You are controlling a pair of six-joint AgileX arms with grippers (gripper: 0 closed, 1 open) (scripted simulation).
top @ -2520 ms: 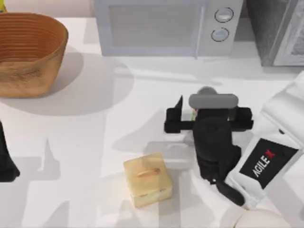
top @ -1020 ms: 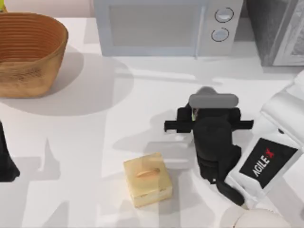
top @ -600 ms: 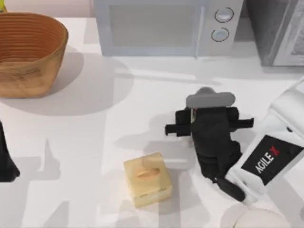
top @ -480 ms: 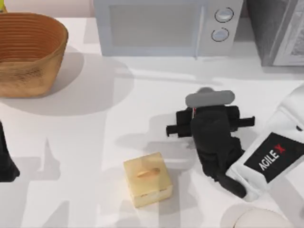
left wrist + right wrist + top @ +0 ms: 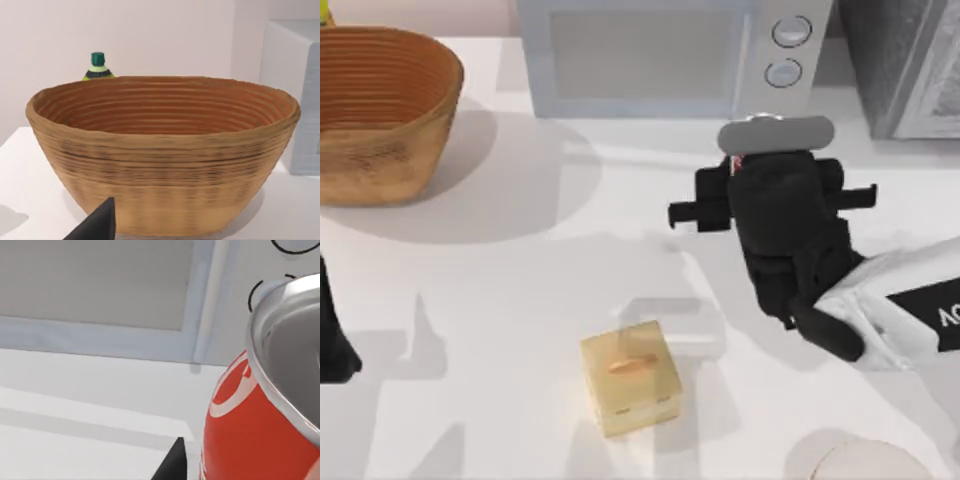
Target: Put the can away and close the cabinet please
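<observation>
The can (image 5: 250, 435) has a red label and a silver rim and looms close in the right wrist view. From above, only a sliver of the can's red (image 5: 734, 163) shows under the wrist. My right gripper (image 5: 752, 165) is shut on it and holds it above the table, just in front of the microwave's knobs (image 5: 786, 50). The cabinet (image 5: 895, 50) is the dark grey speckled unit at the back right, and its pale framed door panel (image 5: 940, 90) sits at an angle. My left gripper (image 5: 332, 340) is parked at the table's left edge.
A white microwave (image 5: 650, 55) stands at the back middle. A woven basket (image 5: 380, 110) sits at the back left, with a green-capped bottle (image 5: 97, 67) behind it. A tan box (image 5: 630, 375) lies front of centre, and a pale round object (image 5: 865, 462) sits at the front right.
My right gripper closed on the can, lifted it, and carried it back and slightly right toward the microwave's knobs. The left arm has not moved.
</observation>
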